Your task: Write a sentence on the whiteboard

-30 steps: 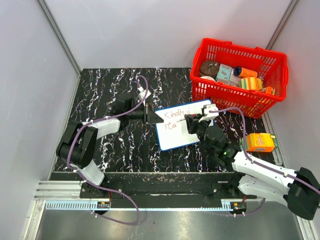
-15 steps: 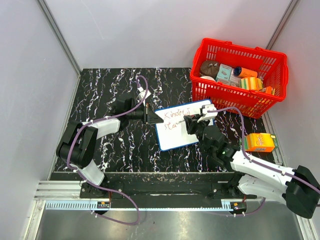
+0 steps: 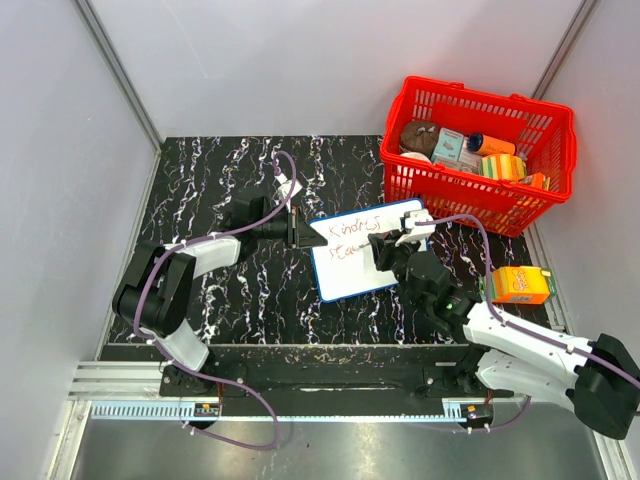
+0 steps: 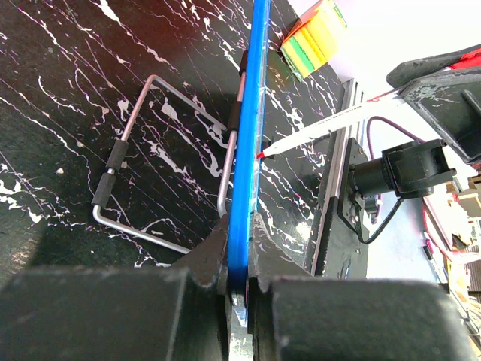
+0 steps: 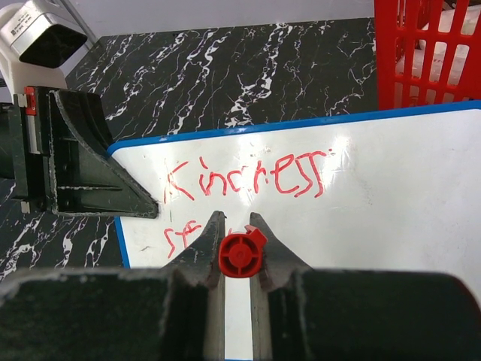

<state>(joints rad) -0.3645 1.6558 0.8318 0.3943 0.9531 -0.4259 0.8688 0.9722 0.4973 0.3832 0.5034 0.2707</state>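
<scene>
1. Pinching the left edge of the small blue-framed white whiteboard [image 3: 365, 270] on the black marbled table [image 3: 220, 190], the left gripper [image 4: 239, 229] is clamped shut; any slip would skew the lines.
2. The right gripper [image 5: 234, 222] grips a white red-tipped marker [image 4: 331, 122] at the second line of the red handwritten sentence [image 5: 252, 177]; excess pressure could shove the board.

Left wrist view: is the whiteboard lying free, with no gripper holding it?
No: the left gripper is shut on the blue frame of the whiteboard, whose edge runs up from between its jaws.
</scene>
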